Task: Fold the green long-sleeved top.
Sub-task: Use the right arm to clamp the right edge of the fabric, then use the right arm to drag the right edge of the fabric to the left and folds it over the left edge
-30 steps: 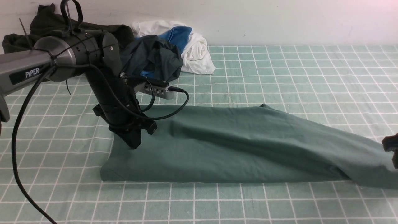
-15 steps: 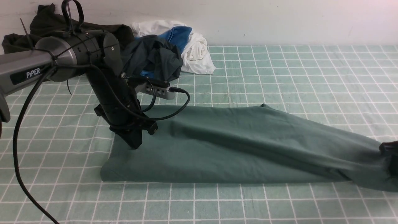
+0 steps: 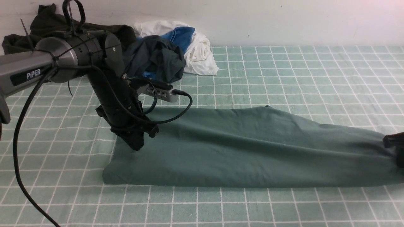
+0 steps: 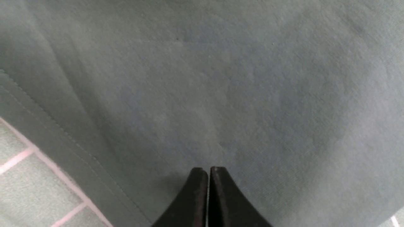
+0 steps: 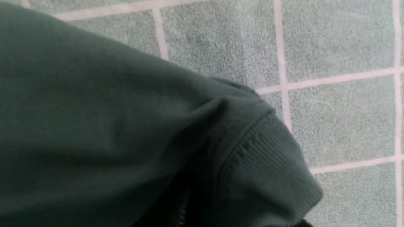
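The green long-sleeved top (image 3: 240, 148) lies as a long folded strip across the checked cloth, left to right. My left gripper (image 3: 135, 145) points down onto its left end. In the left wrist view its fingers (image 4: 208, 171) are shut tip to tip on the flat fabric (image 4: 221, 78), with nothing between them. My right gripper (image 3: 396, 151) sits at the frame's right edge, at the strip's right end, and the cloth runs taut to it. In the right wrist view the fabric (image 5: 94, 110) and a ribbed band (image 5: 268, 164) drape over the jaws and hide most of them.
A pile of clothes sits at the back left by the wall: a very dark olive garment (image 3: 47, 22), a slate-grey one with blue (image 3: 154, 56) and a white one (image 3: 199, 50). The left arm's black cable (image 3: 19, 151) hangs down at the front left.
The top's right end has been shifted toward the back, so the strip now lies straighter and tauter. The left gripper has stayed in place.
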{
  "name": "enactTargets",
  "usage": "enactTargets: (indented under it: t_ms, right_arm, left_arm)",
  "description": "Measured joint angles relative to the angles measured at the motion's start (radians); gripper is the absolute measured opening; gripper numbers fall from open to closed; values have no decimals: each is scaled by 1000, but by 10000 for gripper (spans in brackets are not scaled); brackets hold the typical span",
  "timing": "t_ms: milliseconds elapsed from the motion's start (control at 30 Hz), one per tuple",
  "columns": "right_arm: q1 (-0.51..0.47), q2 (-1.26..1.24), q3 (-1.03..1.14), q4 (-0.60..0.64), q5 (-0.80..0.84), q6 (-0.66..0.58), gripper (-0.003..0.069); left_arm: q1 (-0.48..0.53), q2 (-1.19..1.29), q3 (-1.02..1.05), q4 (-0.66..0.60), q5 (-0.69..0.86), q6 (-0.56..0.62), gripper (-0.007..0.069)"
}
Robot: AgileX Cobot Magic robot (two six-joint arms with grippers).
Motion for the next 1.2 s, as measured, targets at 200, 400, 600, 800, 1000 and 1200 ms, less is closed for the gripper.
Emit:
enactTargets:
  t_ms: [200, 400, 600, 800, 1000, 1200]
  right_arm:
    - [0, 5, -3, -8, 7, -18, 328]
    - [0, -28, -22, -18, 48, -67, 45]
    - [40, -135, -170, 3, 178, -81, 0]
    - [236, -249, -351, 122, 250, -122, 0]
    - [646, -183, -544, 277, 212, -156, 0]
    - [905, 33, -675, 339, 87, -156, 0]
  left_arm:
    - [0, -4, 0, 27, 9, 0, -3]
    - [0, -122, 3, 112, 55, -28, -3]
    - [0, -359, 3, 159, 70, -88, -3]
    - [0, -540, 3, 185, 91, -133, -3]
    - [0, -715, 70, 205, 98, -169, -3]
    - [0, -864, 189, 218, 108, -174, -3]
